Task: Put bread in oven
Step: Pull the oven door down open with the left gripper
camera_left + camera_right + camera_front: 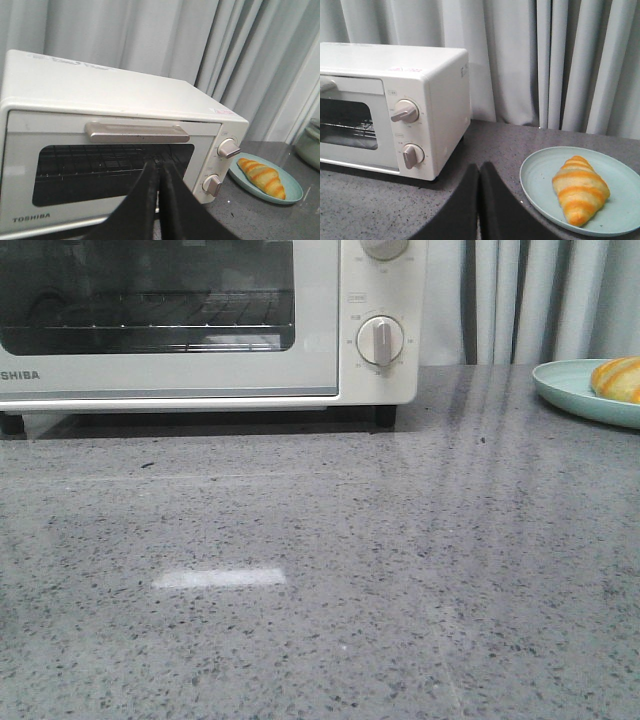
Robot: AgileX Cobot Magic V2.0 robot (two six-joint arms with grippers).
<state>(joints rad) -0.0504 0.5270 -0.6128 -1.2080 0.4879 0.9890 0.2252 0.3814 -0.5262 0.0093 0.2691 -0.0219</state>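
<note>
The bread point(580, 189), golden-brown with cream stripes, lies on a pale teal plate point(540, 172); it also shows in the left wrist view point(262, 177) and at the front view's right edge point(618, 378). The cream-white TOSHIBA oven point(200, 375) stands at the back left with its door closed, wire rack behind the glass; it also shows in the left wrist view point(115, 110) and the right wrist view point(440, 100). My left gripper point(159, 167) is shut and empty, facing the oven door. My right gripper point(479, 169) is shut and empty, between oven and plate. Neither gripper shows in the front view.
The oven door handle point(136, 132) runs along the door's top. Two round dials point(406, 111) sit on the oven's right panel. Grey curtains point(560, 60) hang behind the speckled grey counter point(330, 570). A pale pot edge point(310, 145) stands beyond the plate.
</note>
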